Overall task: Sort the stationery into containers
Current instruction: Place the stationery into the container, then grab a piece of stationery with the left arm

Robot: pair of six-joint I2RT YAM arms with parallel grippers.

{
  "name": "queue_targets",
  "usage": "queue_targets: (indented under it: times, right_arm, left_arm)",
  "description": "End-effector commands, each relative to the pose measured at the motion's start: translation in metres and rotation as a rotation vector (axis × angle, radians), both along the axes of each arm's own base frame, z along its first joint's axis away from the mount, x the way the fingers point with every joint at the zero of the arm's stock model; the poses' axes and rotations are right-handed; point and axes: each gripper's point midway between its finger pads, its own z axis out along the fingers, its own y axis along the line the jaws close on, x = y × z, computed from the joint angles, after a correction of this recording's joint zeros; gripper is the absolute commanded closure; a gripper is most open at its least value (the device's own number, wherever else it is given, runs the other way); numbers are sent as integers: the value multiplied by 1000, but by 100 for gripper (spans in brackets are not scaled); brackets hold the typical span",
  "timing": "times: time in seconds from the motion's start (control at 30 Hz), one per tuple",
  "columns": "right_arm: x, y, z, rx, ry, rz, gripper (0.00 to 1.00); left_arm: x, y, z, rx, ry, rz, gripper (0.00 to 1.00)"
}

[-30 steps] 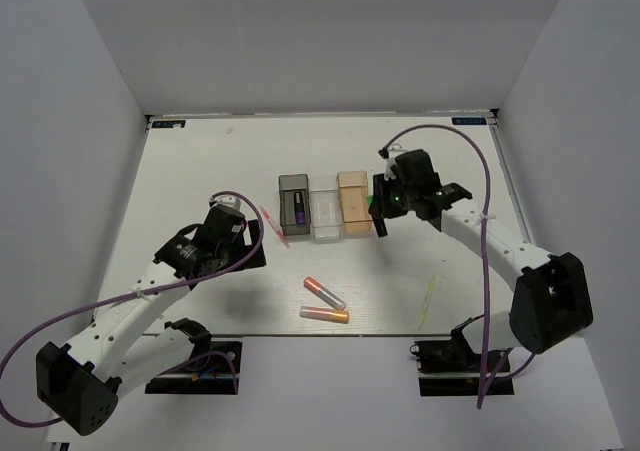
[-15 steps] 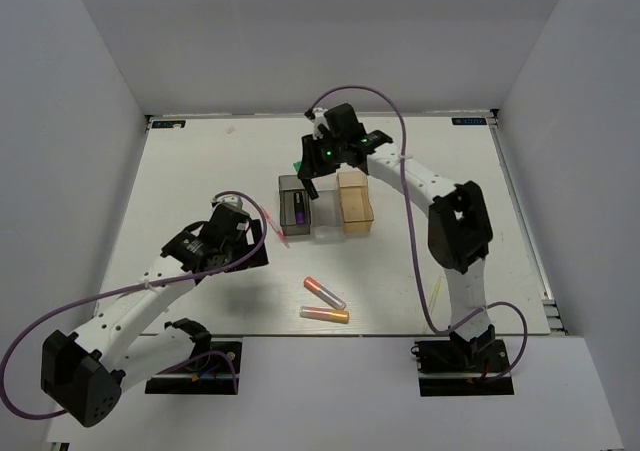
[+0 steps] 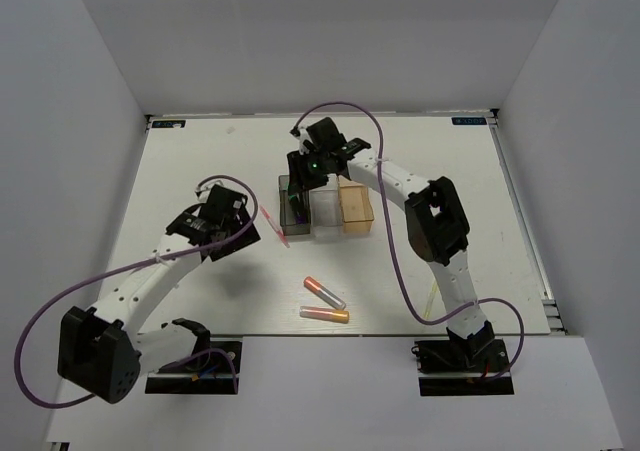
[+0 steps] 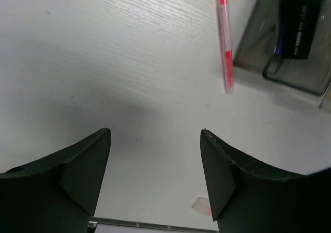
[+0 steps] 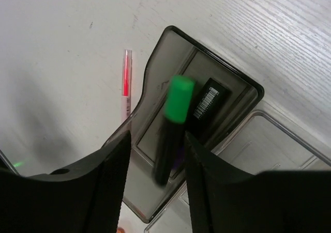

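Observation:
My right gripper (image 5: 156, 136) hangs open over the dark grey bin (image 5: 147, 88). A black marker with a green cap (image 5: 173, 124) sits blurred between the jaws, clear of both fingers, above the bin's floor. A second black marker (image 5: 209, 101) lies in that bin. The clear bin (image 3: 325, 211) and the orange-tan bin (image 3: 355, 206) stand to the right of the grey bin (image 3: 293, 206). My left gripper (image 4: 155, 135) is open over bare table with nothing between its fingers. A thin pink pen (image 4: 224, 42) lies just ahead of it, beside the grey bin.
Two short orange-pink tubes (image 3: 323, 291) (image 3: 325, 314) lie near the table's front edge. A thin yellow pen (image 3: 427, 301) lies at the front right, beside my right arm's lower link. Purple cables loop over both arms.
My right arm has swung from the right of the bins to over the dark grey bin, and its jaws have widened off the green-capped marker. My left gripper's jaws have narrowed a little.

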Motion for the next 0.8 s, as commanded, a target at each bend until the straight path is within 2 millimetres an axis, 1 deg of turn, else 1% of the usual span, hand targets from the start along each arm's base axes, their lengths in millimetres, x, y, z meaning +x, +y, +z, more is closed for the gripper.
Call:
queue_targets:
  times: [0.0,0.03,0.07,0.1,0.13,0.17,0.2,0.23,0.27,0.3,0.33,0.37,0.4,0.43,0.47,0.5,0.53,0.57,0.6,0.63,0.67,0.7,0.73,0.77]
  right_arm:
    - [-2,0,13,16,-3,11,50]
    - [-4,1,18,21,-13,17,46]
    - [-5,-1,24,26,-19,18,44]
    - [-6,-1,26,29,-23,23,44]
    - [-7,-3,37,39,-32,16,44]
    - [-7,-5,38,36,-33,16,46]
    - [-11,-8,38,27,-26,19,50]
    - [-11,-12,38,22,-26,17,55]
    - [-11,-19,60,32,-69,4,71]
    - [-20,-25,51,-3,-72,27,80]
    - [-20,-35,79,5,-143,5,90]
    - [-18,-44,83,-10,-174,-3,100]
    - [-29,-58,77,-39,-164,-10,100]
    - [-33,-65,78,-53,-177,3,100]
    - [-35,-75,92,-47,-208,-11,100]
    - [-51,-91,77,-80,-181,-8,100]
    - [-52,-96,78,-74,-198,-13,100]
    - [-57,-108,101,-46,-248,-29,100]
    - [-66,-122,73,-81,-215,-31,100]
    - [-69,-127,72,-80,-220,-34,100]
    - [-80,-136,76,-72,-233,-35,100]
    - [-84,-140,72,-77,-229,-34,100]
    - [-90,-150,58,-95,-204,-44,100]
    - [-92,-153,63,-84,-216,-49,100]
  left_arm:
    - [32,-2,14,-108,-40,110,20]
    - [36,-5,11,-132,-26,110,20]
    - [42,-6,6,-156,-5,125,20]
    - [48,-9,11,-192,-6,139,20]
    - [53,-8,5,-198,14,151,22]
    - [56,-12,-2,-212,40,151,22]
    - [61,-16,1,-235,41,150,22]
    - [69,-18,1,-239,43,156,22]
    - [76,-21,0,-246,55,156,23]
    - [80,-23,-1,-250,61,160,23]
    - [96,-27,-3,-249,62,162,26]
    - [95,-27,-6,-242,88,181,28]
    - [97,-28,-9,-239,101,186,30]
    - [109,-31,-13,-233,116,194,30]
    - [110,-31,-16,-222,130,203,35]
    - [112,-29,-18,-211,145,209,37]
    - [119,-30,-26,-191,163,217,40]
    - [124,-29,-23,-186,164,219,44]
    - [130,-29,-28,-179,179,226,46]
    - [132,-28,-29,-178,184,233,48]
    - [132,-26,-32,-173,198,235,54]
    - [133,-26,-38,-171,215,238,54]
    - [133,-26,-40,-171,220,241,54]
    - [137,-26,-38,-178,211,241,54]
